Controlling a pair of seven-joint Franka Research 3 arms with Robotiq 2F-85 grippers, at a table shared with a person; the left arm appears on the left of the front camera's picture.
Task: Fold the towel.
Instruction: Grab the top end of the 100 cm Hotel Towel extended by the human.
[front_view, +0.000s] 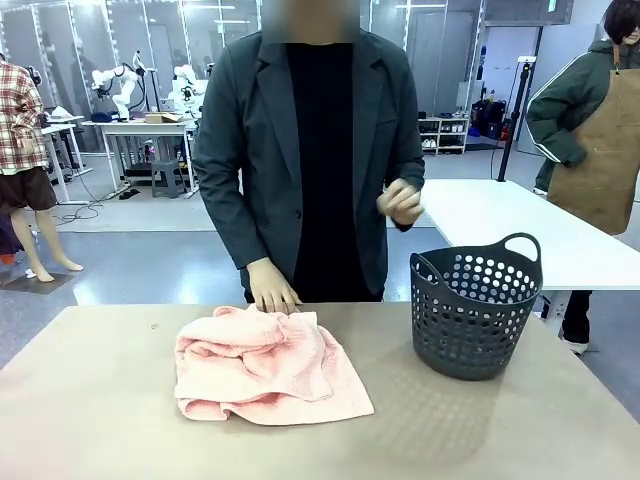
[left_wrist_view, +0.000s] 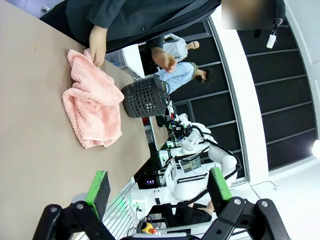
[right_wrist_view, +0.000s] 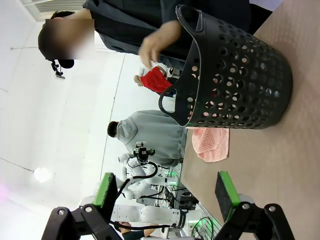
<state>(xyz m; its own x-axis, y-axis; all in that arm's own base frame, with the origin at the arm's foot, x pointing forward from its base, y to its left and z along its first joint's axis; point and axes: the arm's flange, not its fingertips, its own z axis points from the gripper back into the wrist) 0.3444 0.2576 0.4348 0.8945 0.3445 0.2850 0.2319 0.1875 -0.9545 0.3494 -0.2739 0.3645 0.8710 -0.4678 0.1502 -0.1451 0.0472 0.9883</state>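
both sets of jaws are seen spread wide, and nothing is held in either. the left gripper (left_wrist_view: 157, 175) is hung above the table (left_wrist_view: 30, 150), its green pads (left_wrist_view: 98, 186) set well apart with only open air between them. the right gripper (right_wrist_view: 165, 176) is gaping just as wide and is empty too, and it is pointed toward the dark basket (right_wrist_view: 235, 75).

further out, the towel (front_view: 265, 365) is found in a crumpled, rumpled heap on the table, well clear of both grippers. it is placed near the basket, on the robot's left of it, with a strip of bare table between the two. the far edge of the towel is touched by one hand (front_view: 272, 290) of the person across the table. the other hand (front_view: 403, 202) is raised at chest height, fingers curled.
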